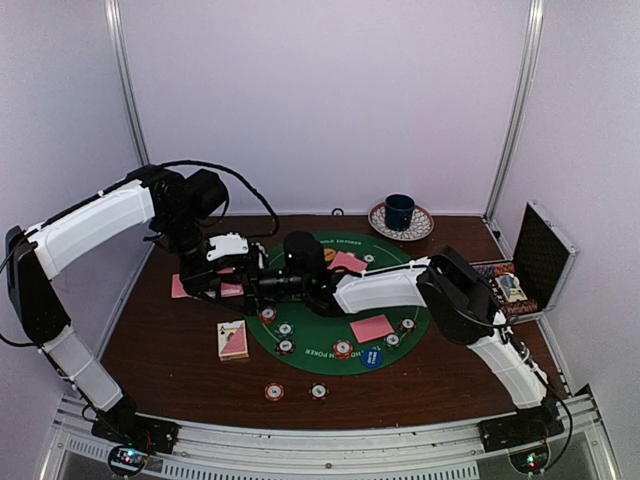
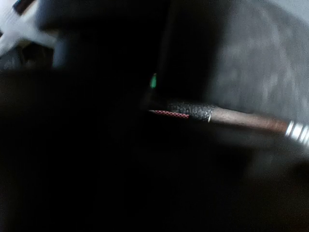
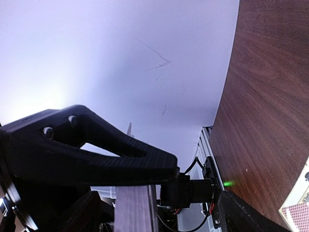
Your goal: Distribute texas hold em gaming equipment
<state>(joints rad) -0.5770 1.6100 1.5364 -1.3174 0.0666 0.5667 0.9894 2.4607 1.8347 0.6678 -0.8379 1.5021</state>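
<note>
On the green poker mat (image 1: 330, 305) lie pink-backed cards (image 1: 372, 328), another pink card (image 1: 347, 262), several striped chips (image 1: 343, 350) and a blue button disc (image 1: 372, 357). A card deck (image 1: 233, 340) lies left of the mat. Two chips (image 1: 274, 392) lie near the front edge. My left gripper (image 1: 215, 283) is well above pink cards (image 1: 180, 288) at the left; its view is almost black, showing only a thin pink card edge (image 2: 169, 114). My right gripper (image 1: 255, 285) reaches left and meets it, with fingers (image 3: 96, 154) apart and a flat pinkish thing between them. A pink card corner (image 3: 297, 213) shows beside it.
A blue mug (image 1: 400, 212) on a patterned saucer stands at the back. A silver-edged black case (image 1: 535, 265) lies open at the right with chips inside. Both arms cross over the mat's left half. White walls close in the table.
</note>
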